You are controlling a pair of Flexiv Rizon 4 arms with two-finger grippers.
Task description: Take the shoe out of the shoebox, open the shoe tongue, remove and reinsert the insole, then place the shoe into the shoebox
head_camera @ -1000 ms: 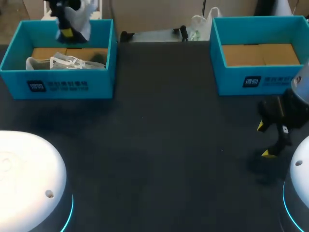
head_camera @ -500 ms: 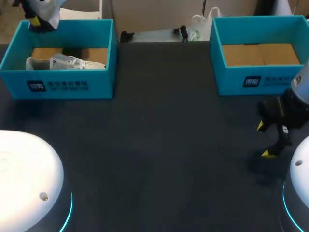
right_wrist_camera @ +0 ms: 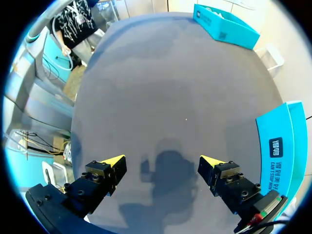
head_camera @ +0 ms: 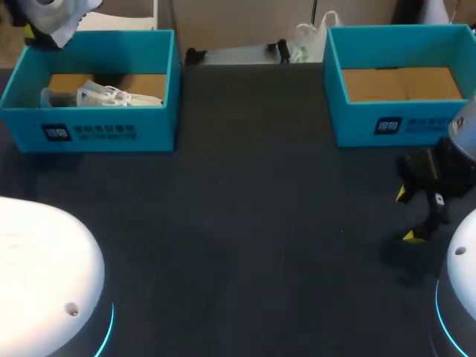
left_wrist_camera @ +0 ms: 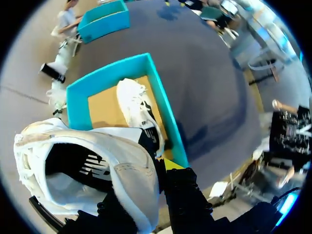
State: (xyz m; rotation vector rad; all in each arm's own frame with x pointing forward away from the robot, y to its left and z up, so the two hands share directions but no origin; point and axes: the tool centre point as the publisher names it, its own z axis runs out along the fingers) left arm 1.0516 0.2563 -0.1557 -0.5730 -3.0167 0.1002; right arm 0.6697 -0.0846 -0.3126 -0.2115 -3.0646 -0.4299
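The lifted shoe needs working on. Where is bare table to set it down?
The table between the left shoebox and right shoebox is bare through to the near edge. Crowded: the right claw hangs open at the near right, and another shoe lies in the left shoebox.

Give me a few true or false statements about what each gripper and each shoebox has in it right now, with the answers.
1. The left gripper holds a white shoe above the left shoebox. True.
2. The left shoebox is empty. False: a second shoe lies inside it.
3. The right gripper is shut on an insole. False: its fingers are open with nothing between them, over the bare table.
4. The right shoebox holds no shoe. True: only its brown floor shows.
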